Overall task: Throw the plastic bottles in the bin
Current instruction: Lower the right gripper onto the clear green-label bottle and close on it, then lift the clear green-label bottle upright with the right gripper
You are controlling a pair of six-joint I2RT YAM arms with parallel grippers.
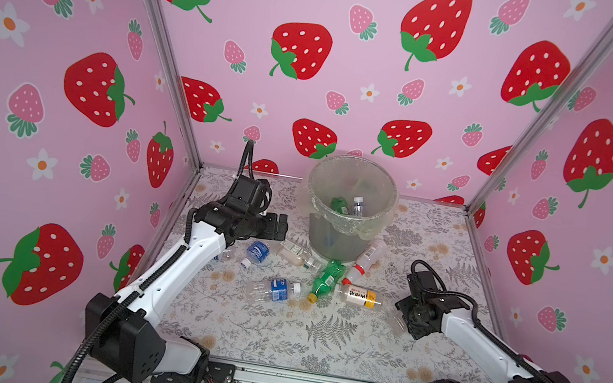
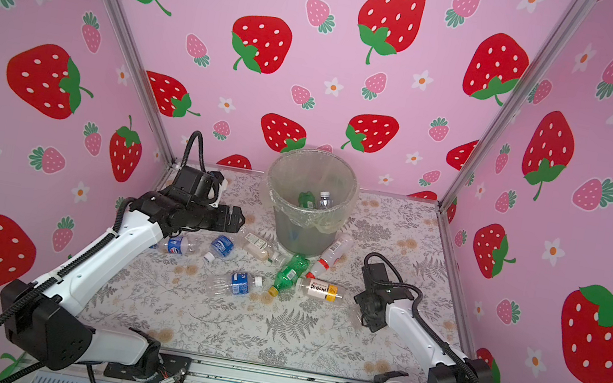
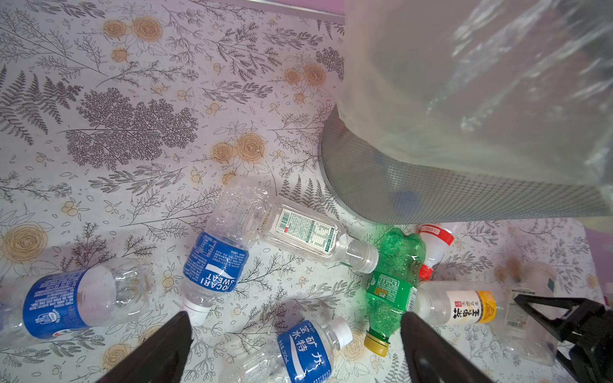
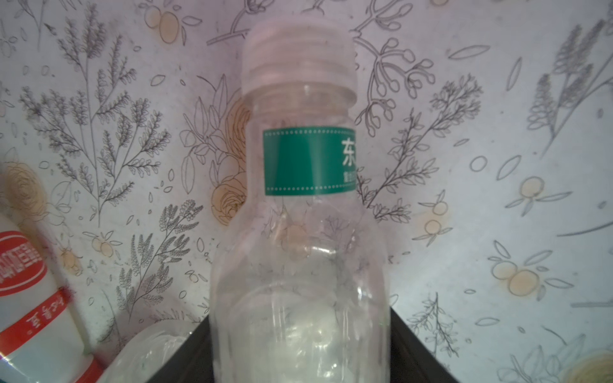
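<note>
Pink walls [image 1: 326, 14] on three sides, printed with strawberries and flowers, with metal posts [image 1: 168, 51] at the corners. Pale counter [image 1: 314, 337] patterned with grey ferns and tan roses. Toward the back, upright: grey see-through bin [image 1: 342, 245], clear liner [image 1: 368, 228] folded over its rim, two bottles [image 1: 339, 205] inside, one green, one clear with a white cap. Strewn in front of it, all lying down: three clear blue-label bottles [image 3: 215, 265], a white-label bottle [image 1: 296, 254], a green yellow-cap bottle [image 1: 326, 278], a whitish red-label bottle [image 1: 365, 259] at the bin's foot, and a yellow-label bottle [image 1: 361, 296] beside the green one. Left tool [image 3: 295, 318] spread wide, empty, held above the blue-label bottles, left of the bin. Right tool [image 4: 298, 315] low on the counter's right side, jaws close against either side of a clear green-label bottle [image 4: 308, 159]; impossible to tell whether pressed onto it.
</note>
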